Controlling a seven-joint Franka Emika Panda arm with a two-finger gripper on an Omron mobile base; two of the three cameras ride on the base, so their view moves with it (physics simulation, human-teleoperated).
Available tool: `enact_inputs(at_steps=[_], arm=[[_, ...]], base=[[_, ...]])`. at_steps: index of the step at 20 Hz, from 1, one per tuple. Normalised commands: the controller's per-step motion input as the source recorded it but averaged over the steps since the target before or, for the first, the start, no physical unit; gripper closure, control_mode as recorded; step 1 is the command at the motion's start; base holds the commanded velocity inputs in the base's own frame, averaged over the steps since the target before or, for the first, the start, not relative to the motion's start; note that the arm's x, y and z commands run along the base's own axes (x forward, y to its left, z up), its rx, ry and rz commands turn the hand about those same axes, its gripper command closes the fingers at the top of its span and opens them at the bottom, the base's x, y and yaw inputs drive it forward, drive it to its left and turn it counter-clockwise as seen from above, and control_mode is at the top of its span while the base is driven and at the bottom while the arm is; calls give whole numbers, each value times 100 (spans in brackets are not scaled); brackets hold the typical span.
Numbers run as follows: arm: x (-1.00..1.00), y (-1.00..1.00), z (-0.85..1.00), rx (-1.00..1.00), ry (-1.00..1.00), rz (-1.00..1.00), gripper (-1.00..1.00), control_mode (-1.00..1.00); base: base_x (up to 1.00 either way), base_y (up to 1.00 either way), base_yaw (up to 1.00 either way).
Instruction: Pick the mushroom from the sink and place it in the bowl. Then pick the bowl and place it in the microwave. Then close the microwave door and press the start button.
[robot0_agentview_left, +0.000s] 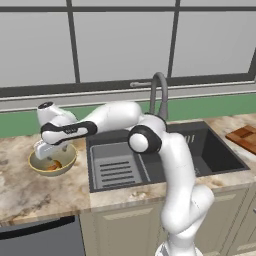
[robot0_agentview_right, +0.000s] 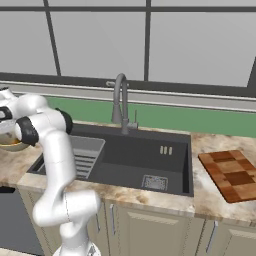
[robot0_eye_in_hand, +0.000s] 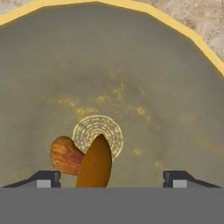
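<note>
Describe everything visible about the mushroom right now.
The mushroom is a small orange-brown piece with two parts: a darker, smooth brown cap seen edge-on and a lighter, reddish-tan stem jutting to one side. It lies on the floor of the bowl, beside the ringed centre mark, touching the bowl's dull olive surface. The gripper hangs just above it with its jaws spread wide on either side, not touching it. From the left base view it shows as an orange speck inside the bowl on the counter.

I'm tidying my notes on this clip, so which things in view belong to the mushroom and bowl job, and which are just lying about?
Belongs to the job:
- mushroom, lying in the bowl
- bowl on the counter
- sink
- gripper, jaws open over the bowl

Just lying about:
- cutting board
- faucet
</note>
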Motion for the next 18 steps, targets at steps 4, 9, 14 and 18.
enact_inputs(at_steps=[4, 9, 14, 18], arm=[[-1, -78, 21, 17, 0, -15, -100, -100], [-5, -70, 8, 15, 1, -26, -100, -100], [0, -15, -24, 2, 2, -27, -100, -100], [2, 16, -29, 0, 0, -20, -100, -100]], base=[[0, 0, 0], [0, 0, 0], [0, 0, 0], [0, 0, 0]])
